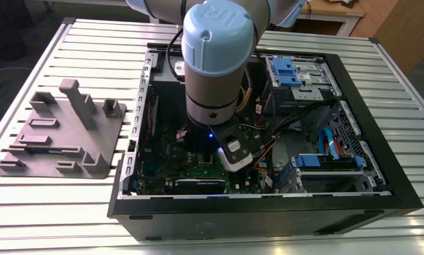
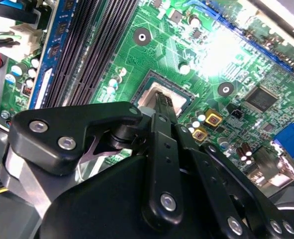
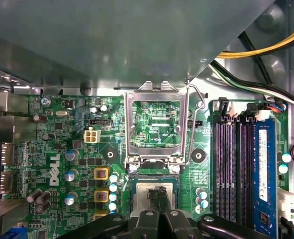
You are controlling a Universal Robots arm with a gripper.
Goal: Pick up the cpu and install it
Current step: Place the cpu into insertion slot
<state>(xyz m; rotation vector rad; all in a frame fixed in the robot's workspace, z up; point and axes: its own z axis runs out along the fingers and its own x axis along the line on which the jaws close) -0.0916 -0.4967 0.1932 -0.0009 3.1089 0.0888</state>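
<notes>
The cpu (image 3: 142, 194) lies in the square socket (image 3: 176, 185) on the green board (image 3: 52, 130), low inside the open computer case (image 1: 268, 213). In both wrist views the end effector (image 3: 157, 195) is right over it. Its tips are drawn narrow, close together on the middle of the chip's grey top rather than spread round its edges. It seems to touch the chip, not carry it, and I cannot tell whether the chip is fully seated.

Just beside the socket the hinged metal frame (image 3: 129, 124) stands open, with its wire lever (image 3: 194, 119) raised. The memory slots (image 3: 231, 169) and a blue stick (image 3: 264, 164) lie near.

To do this step well, I judge, the chip must rest flat and square in the socket. Any pressure should go straight down and be light, with no sliding, and stay clear of the frame and lever.

White lettering (image 3: 53, 169) is printed on the board.

The case stands on the slatted tabletop (image 1: 56, 212), with a grey tray (image 1: 63, 143) at the exterior view's left.
</notes>
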